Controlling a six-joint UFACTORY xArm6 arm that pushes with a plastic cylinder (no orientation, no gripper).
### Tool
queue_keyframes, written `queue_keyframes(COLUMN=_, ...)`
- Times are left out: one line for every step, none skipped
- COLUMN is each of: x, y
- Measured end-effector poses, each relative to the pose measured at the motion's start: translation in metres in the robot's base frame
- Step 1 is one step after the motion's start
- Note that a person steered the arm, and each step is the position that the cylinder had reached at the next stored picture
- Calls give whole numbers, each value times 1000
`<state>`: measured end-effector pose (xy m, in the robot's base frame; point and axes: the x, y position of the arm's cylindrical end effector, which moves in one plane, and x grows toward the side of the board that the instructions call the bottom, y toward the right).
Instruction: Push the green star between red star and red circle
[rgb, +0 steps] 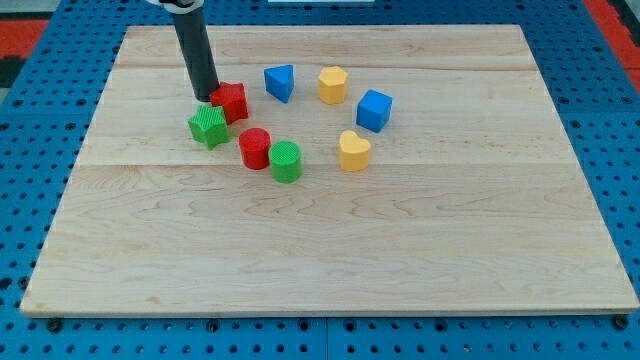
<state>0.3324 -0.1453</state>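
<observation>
Pale wooden tabletop (330, 270), planked, lying on a blue pegboard base (40, 110); eight small ridged plastic blocks grouped in its upper middle.

Item 1: straight dark rod, coming down from the view's top at left. My tip (206, 98) rests on the wood just above the green star-shaped block and just left of the red star-shaped block, touching or nearly touching both. The arm carries no jaws, so nothing is gripped; the rod is only a pusher.

Item 2: green star-shaped block (208, 126), leftmost of the set, directly below the tip and against the lower left of the red star. It sits left of the gap between red star and red circle, not in it.

Item 3: red star-shaped block (231, 101), up and right of the green star.

Item 4: red round block (254, 148), the red circle, below the red star, apart from it.

Item 5: green round block (286, 161), touching the red circle's right side.

Item 6: blue triangular block (280, 82), near the top.

Item 7: yellow six-sided block (332, 85), right of the blue triangle.

Item 8: yellow heart-shaped block (353, 150), lower down.

Item 9: blue cube-like block (374, 110), rightmost.
</observation>
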Motion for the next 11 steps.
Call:
queue_keyframes(x=0, y=18)
queue_keyframes(x=0, y=20)
queue_keyframes(x=0, y=-36)
queue_keyframes(x=10, y=-68)
queue_keyframes(x=32, y=-78)
queue_keyframes(x=41, y=-51)
queue_keyframes(x=41, y=-15)
queue_keyframes(x=52, y=4)
queue_keyframes(x=59, y=15)
queue_keyframes(x=67, y=-13)
queue_keyframes(x=111, y=-16)
